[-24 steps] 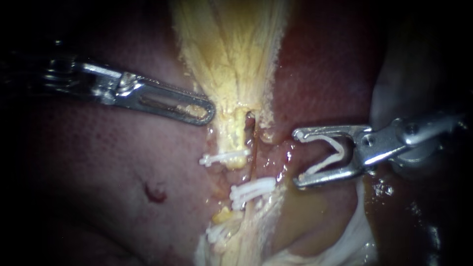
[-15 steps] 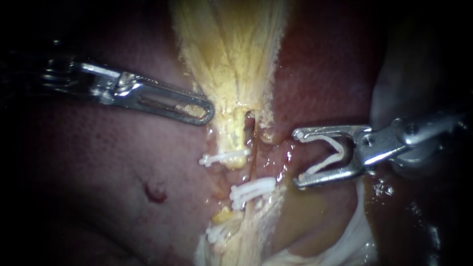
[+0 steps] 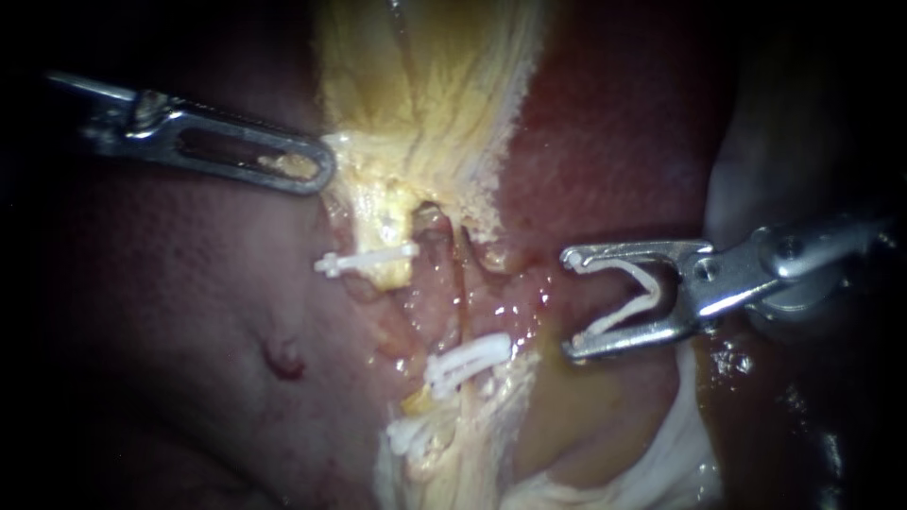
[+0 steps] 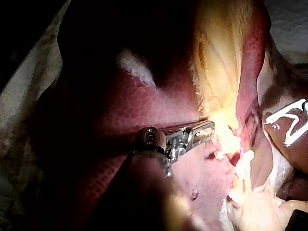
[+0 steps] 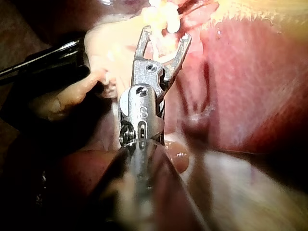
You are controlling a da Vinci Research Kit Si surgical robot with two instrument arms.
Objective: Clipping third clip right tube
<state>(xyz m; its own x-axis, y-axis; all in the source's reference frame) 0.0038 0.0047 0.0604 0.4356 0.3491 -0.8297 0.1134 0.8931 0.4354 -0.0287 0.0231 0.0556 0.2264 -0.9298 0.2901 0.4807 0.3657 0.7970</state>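
Right tube [image 3: 460,288] runs as a thin reddish strand down the middle of the endoscope view, just beside a thicker yellow tube [image 3: 389,269] on its left. Two set clips cross the right tube lower down. An upper clip [image 3: 367,260] sits across the yellow tube. More white clip material [image 3: 411,436] shows further down, too bunched for you to count.

Your right instrument [image 3: 569,304] stands to the right of the tube and apart from it. Its jaws are spread wide and carry a loaded clip [image 3: 628,297], a white open V with one leg along each jaw. The jaw tips point toward the bare stretch of tube above the set clips.

Your left instrument [image 3: 314,173] has its slotted jaws lying together, and they appear to pinch the edge of the yellow tissue [image 3: 416,113] above the yellow tube, well apart from your right instrument. Dark red liver [image 3: 624,142] lies on both sides of the tubes.
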